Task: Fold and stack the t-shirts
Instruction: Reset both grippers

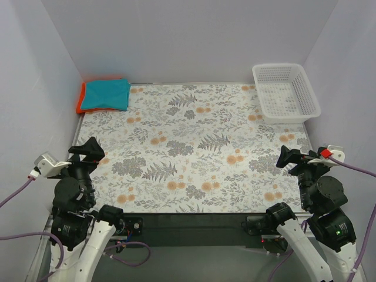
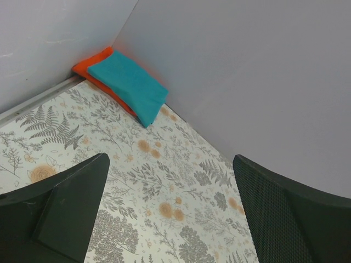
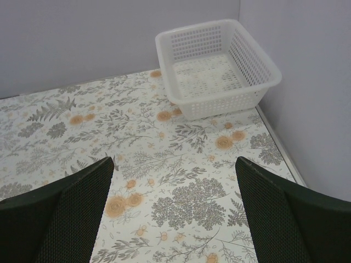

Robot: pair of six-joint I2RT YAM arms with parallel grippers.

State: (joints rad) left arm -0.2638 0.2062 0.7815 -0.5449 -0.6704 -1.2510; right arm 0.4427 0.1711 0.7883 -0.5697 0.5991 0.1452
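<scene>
Now, the teal t-shirt [image 2: 129, 82] lies folded flat on the orange t-shirt [image 2: 88, 67], the pair tucked into the corner well ahead of the left gripper [image 2: 170, 175], whose jaws stand wide apart, holding nothing. Across the way, the right gripper [image 3: 174, 170] hangs just as wide above the floral table [image 3: 137, 142], the white basket [image 3: 216, 105] well ahead of its jaws, toward the right-hand finger.

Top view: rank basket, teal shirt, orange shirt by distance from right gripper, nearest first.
From the right gripper:
1. White basket, far right corner.
2. Teal shirt, far left corner.
3. Orange shirt, directly beneath the teal one; those two too close to call.
</scene>
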